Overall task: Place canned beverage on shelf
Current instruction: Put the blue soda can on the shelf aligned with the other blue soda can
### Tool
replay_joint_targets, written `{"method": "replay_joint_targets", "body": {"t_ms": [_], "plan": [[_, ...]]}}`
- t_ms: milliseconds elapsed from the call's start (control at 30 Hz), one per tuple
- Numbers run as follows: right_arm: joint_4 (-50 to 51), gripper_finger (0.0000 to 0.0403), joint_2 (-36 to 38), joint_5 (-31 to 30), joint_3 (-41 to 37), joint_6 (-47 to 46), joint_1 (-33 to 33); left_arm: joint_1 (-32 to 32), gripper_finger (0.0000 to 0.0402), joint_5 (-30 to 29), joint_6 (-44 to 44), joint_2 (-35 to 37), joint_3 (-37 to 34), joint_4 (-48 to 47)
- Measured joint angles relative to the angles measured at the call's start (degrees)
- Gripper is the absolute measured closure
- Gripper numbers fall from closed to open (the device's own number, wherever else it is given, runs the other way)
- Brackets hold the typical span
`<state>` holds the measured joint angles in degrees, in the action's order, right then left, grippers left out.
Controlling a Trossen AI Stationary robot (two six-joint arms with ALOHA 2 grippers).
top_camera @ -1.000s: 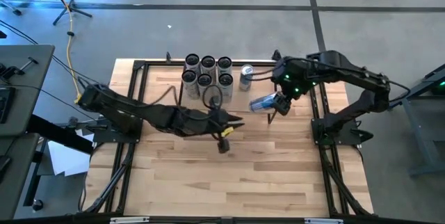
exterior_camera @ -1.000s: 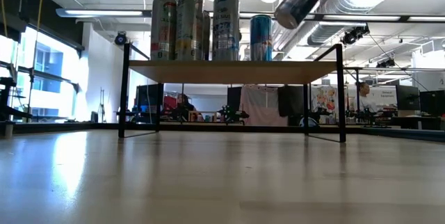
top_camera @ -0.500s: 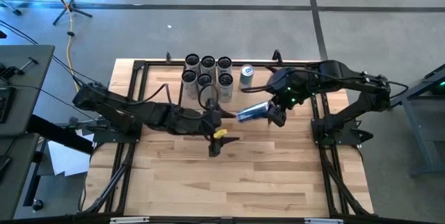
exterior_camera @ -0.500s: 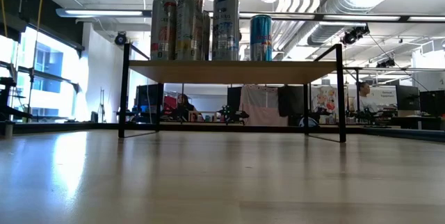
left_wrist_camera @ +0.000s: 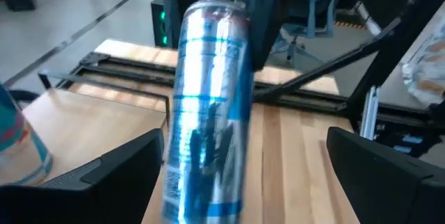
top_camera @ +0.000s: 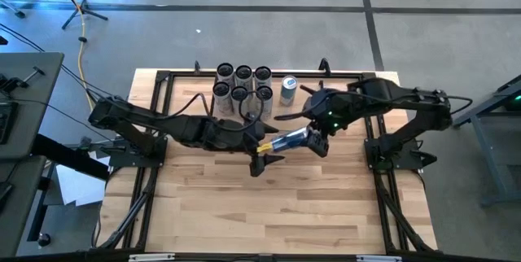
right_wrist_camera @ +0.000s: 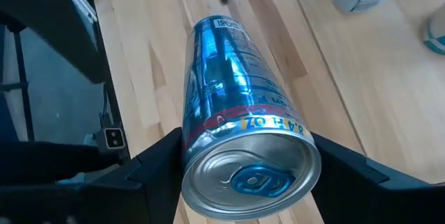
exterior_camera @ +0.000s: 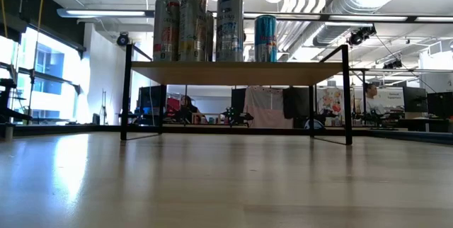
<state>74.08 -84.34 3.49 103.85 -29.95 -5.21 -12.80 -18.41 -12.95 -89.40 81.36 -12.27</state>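
Pale wooden tabletop [top_camera: 244, 205] is lying bare along its near half, and the risk is gathering just beyond it. Over the middle, the right hand [top_camera: 316, 141] is gripping a blue can [top_camera: 286, 141] by its top end, holding it tilted almost on its side above the wood. The left hand [top_camera: 262, 161] is waiting released, its fingers [left_wrist_camera: 118, 175] spread to either side of the can's free end and not yet touching it.

If this is a handover, the danger is timing: should the right hand be letting go before the left is closing firmly, the can could be dropping and rolling across the tabletop. A grip taken on a slanted, smooth cylinder may also be slipping or twisting.

Farther off, the shelf [exterior_camera: 237, 71] is already carrying a cluster of cans [top_camera: 242, 83] at its left, with a single blue can [top_camera: 288, 89] just right of them. A can set down tilted, or swung in too close, could be knocking those over.
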Motion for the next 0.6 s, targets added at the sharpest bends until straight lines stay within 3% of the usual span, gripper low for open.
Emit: {"method": "replay_joint_targets", "body": {"t_ms": [267, 600], "plan": [[-2.7, 0.0155, -1.3, 0.4, 0.0, 0.5, -0.5, 0.1, 0.0027, 2.5, -2.4, -1.1, -0.1, -5.0], [-7.2, 0.0155, -1.4, 2.7, 0.0, 3.2, -1.1, 0.1, 0.0027, 3.1, -2.8, -1.8, -0.1, -4.5]]}}
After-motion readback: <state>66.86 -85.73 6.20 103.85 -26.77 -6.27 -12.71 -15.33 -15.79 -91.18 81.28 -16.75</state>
